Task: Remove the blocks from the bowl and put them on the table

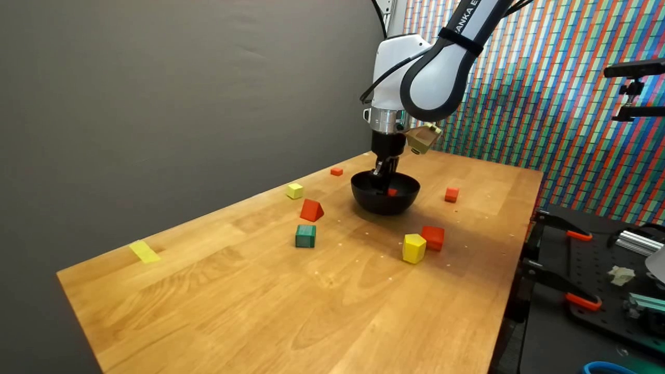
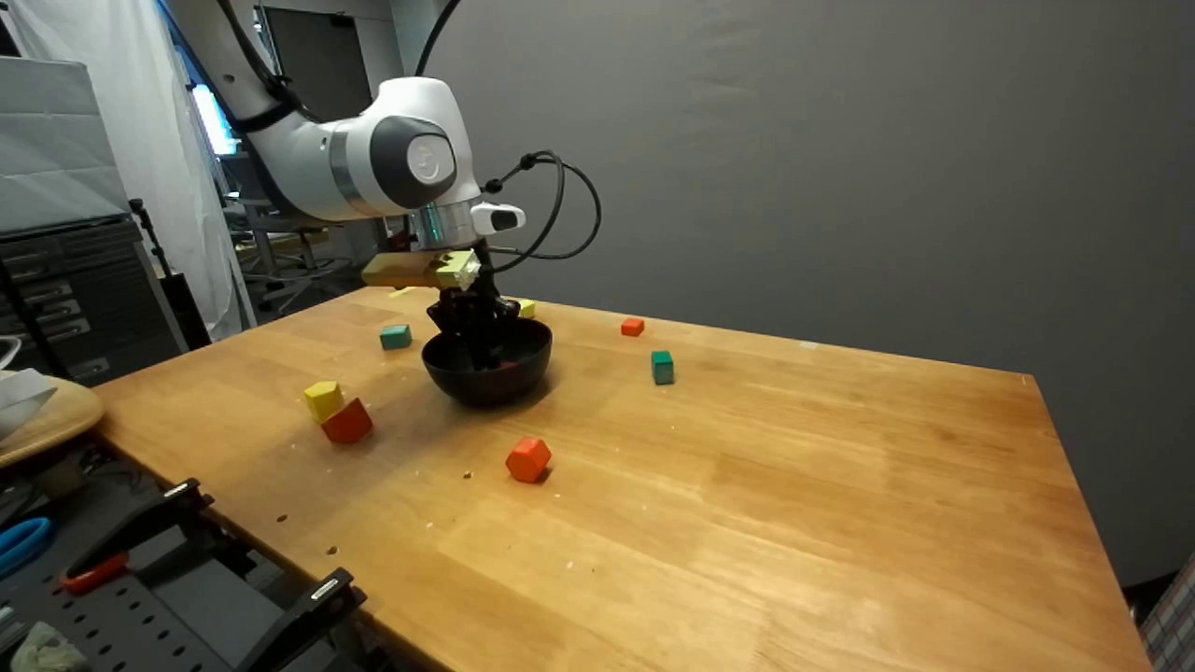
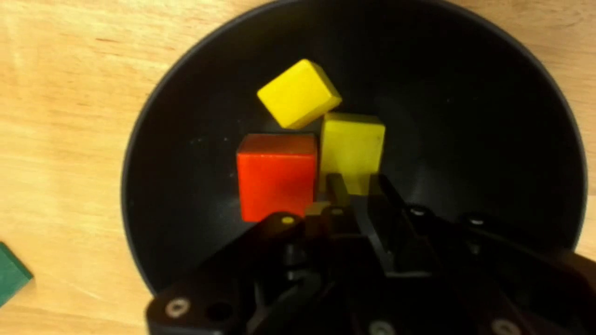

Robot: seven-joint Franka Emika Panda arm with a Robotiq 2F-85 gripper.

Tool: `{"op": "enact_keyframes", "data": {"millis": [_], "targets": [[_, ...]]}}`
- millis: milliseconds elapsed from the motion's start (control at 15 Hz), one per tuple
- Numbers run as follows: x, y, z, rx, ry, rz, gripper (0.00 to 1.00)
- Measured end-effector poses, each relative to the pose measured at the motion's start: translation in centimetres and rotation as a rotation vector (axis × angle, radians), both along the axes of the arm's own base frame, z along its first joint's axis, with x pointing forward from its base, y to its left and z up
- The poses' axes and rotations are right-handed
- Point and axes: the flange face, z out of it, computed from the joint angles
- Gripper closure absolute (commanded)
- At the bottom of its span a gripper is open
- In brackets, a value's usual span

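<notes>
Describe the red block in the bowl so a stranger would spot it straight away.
On the wooden table stands a round black bowl. Look down inside: the red block sits close beside some yellow blocks. Its colour sets it apart, since it's the only red one visible in there.

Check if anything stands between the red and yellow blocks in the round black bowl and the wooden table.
The bowl's wall rings the red block and two yellow blocks; lifting them out should clear it.

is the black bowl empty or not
The bowl is not empty: the wrist view shows a red block and two yellow blocks inside it.
</notes>
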Motion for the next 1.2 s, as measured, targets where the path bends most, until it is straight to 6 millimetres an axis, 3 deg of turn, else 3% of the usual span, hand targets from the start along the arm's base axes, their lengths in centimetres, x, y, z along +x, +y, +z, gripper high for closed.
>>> {"op": "enact_keyframes", "data": {"millis": [67,133,267,400,533,1000,1200], "targets": [[0.0,0.0,0.0,-0.002,0.002,0.000,0.96],[0.0,-0.1,0.0,-0.003,0.003,-0.002,0.81],[0.0,-0.3,0.1,-0.003,0.003,-0.006,0.71],[0.0,-0.8,0.2,-0.007,0.001,-0.016,0.69],[0.2,-1.4,0.6,-0.004,-0.012,-0.027,0.75],[0.5,-3.0,2.1,0.000,-0.042,-0.063,0.77],[0.6,-3.4,2.4,0.001,-0.050,-0.070,0.83]]}}
